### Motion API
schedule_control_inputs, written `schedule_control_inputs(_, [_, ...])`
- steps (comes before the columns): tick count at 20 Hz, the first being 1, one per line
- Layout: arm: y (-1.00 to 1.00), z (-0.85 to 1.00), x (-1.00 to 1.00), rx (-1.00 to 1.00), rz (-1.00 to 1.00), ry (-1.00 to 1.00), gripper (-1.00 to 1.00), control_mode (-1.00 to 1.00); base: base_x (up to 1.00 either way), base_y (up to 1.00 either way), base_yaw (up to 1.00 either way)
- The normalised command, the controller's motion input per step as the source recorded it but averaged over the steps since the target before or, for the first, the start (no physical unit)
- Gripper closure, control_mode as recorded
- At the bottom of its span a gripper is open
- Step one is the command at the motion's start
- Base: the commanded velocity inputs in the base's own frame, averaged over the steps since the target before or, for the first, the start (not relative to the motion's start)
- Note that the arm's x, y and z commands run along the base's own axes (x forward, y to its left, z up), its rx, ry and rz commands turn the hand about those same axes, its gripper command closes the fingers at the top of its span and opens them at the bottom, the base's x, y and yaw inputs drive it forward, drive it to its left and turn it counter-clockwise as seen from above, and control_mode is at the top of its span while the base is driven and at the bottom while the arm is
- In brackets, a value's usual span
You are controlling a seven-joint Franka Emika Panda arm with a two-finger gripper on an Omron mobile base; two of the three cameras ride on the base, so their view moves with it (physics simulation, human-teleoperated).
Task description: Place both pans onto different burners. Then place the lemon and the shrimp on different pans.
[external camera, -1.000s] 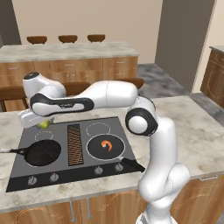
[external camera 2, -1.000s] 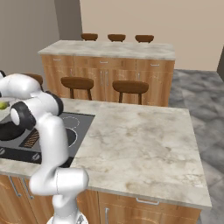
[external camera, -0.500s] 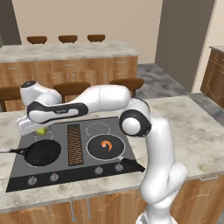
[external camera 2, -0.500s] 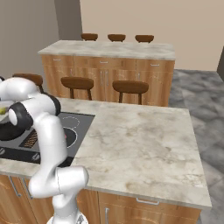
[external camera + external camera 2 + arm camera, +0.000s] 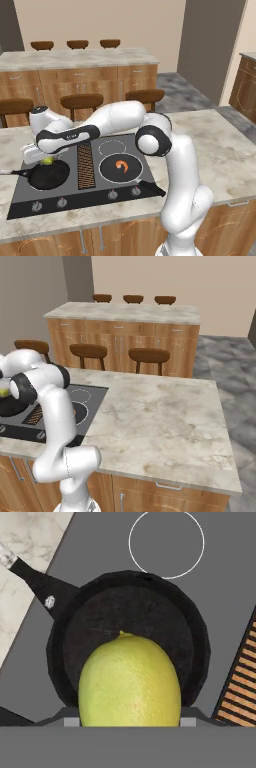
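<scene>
Lemon (image 5: pixel 130 682), firm, light and probably slick-skinned, sits clamped across its middle in the gripper (image 5: pixel 40 159), hanging just above the left pan (image 5: pixel 47 175) on the cooktop (image 5: pixel 30 205); shrimp (image 5: pixel 121 165) occupies the right pan (image 5: pixel 122 167).

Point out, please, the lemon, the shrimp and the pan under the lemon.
lemon (image 5: pixel 130 682), hand view, middle of its yellow-green skin.
shrimp (image 5: pixel 121 165), left base view, middle of its orange curl.
pan under the lemon (image 5: pixel 100 619), hand view, bare black floor above the fruit.
</scene>
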Motion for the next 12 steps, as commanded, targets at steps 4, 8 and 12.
schedule_control_inputs(4, [0.0,-0.33,0.01,0.06,0.0,0.0,1.0,-1.0,0.0,0.0,0.0])
schedule_control_inputs(8, [0.03,-0.25,0.02,0.01,0.0,0.0,1.0,-1.0,0.0,0.0,0.0])
schedule_control_inputs(12, [0.12,-0.2,0.03,0.0,0.0,0.01,1.0,-1.0,0.0,0.0,0.0])
